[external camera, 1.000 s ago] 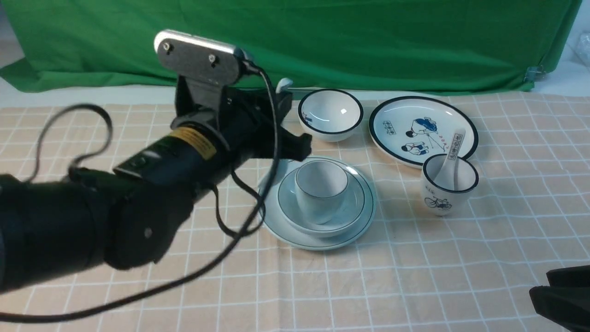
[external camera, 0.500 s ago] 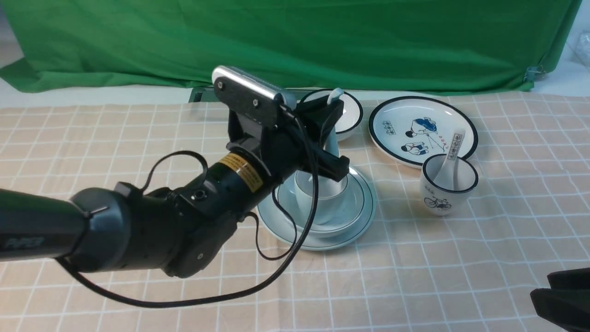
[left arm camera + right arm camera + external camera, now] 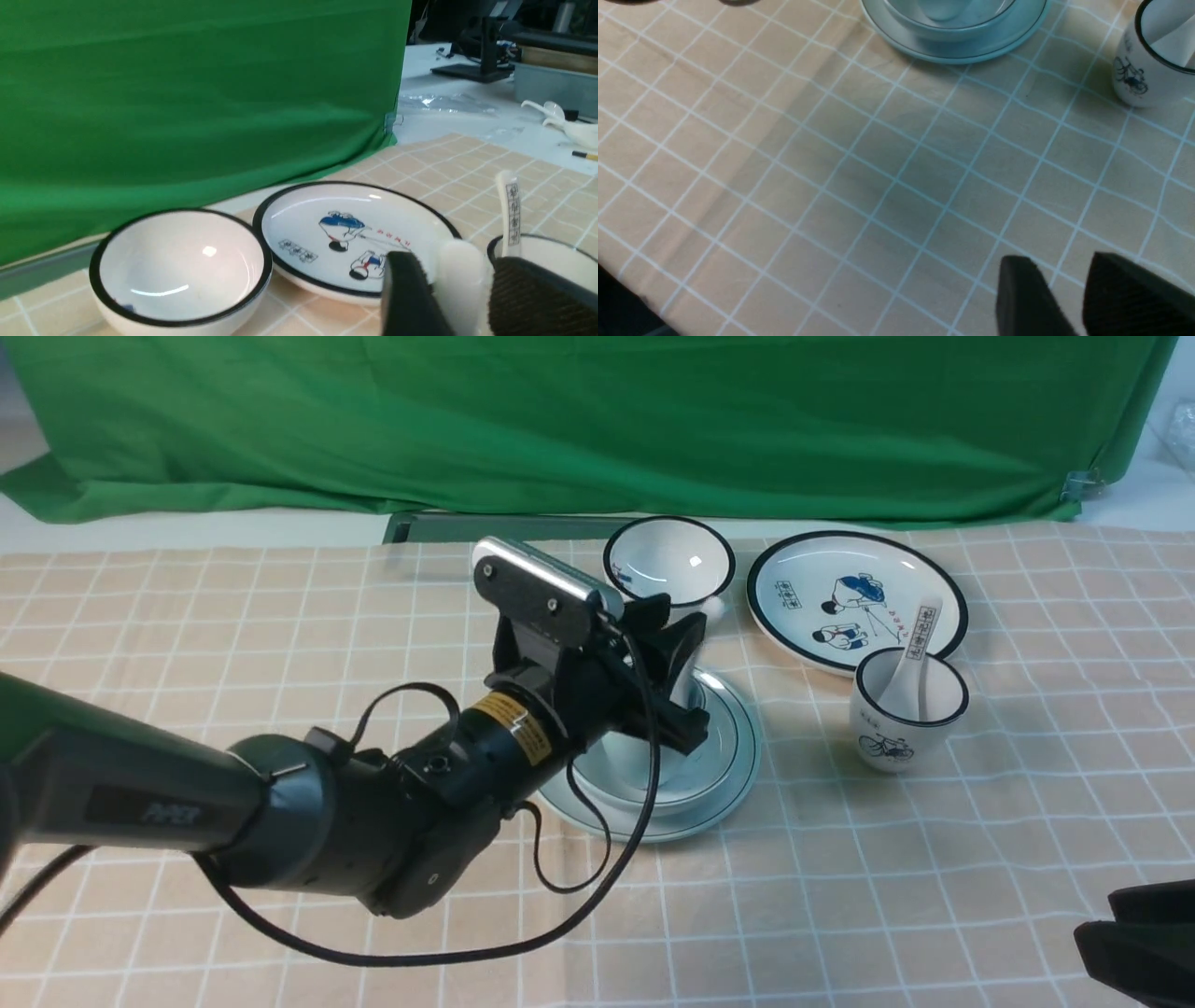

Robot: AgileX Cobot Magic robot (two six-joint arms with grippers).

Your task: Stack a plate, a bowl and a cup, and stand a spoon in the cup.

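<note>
The pale blue-grey plate point(image 3: 738, 793) carries the shallow bowl point(image 3: 719, 761), and the plain cup point(image 3: 616, 761) stands in the bowl. My left gripper point(image 3: 686, 672) hangs right over the cup and hides its mouth. In the left wrist view the plain white spoon's handle point(image 3: 460, 280) stands upright between the two black fingers point(image 3: 406, 298) and fills the gap; whether they press on it does not show. The spoon's scoop is hidden. My right gripper point(image 3: 1057, 261) is open and empty above bare cloth at the near right, away from the stack point(image 3: 966, 51).
Behind the stack stand a black-rimmed white bowl point(image 3: 667, 565) and a cartoon plate point(image 3: 854, 597). To the right, a bicycle cup point(image 3: 910, 709) holds a printed spoon point(image 3: 924, 635). A green backdrop closes the far side. My left arm's cable loops down in front of the plate.
My left arm swung right and came down over the stack with the spoon, whose handle tip still sticks up just past the gripper's fingers. The right arm stayed still.
</note>
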